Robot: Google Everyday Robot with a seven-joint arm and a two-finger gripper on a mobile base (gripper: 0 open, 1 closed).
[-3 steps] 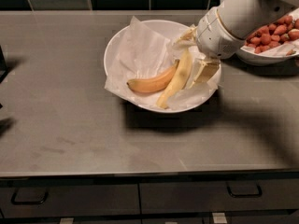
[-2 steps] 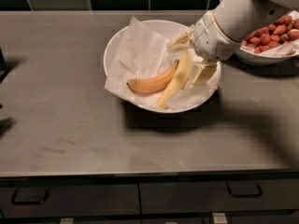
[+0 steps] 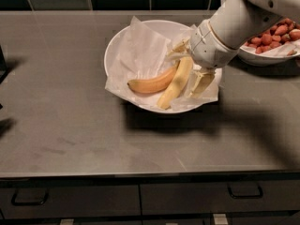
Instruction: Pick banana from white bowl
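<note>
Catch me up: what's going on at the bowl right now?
The robot's arm reaches in from the right, and its gripper is down inside the white bowl, at the upper end of the pale banana. That banana lies on the crinkled paper, right next to a shorter orange-yellow banana, and is not lifted yet. A bowl of strawberries sits behind the arm on the grey counter.
</note>
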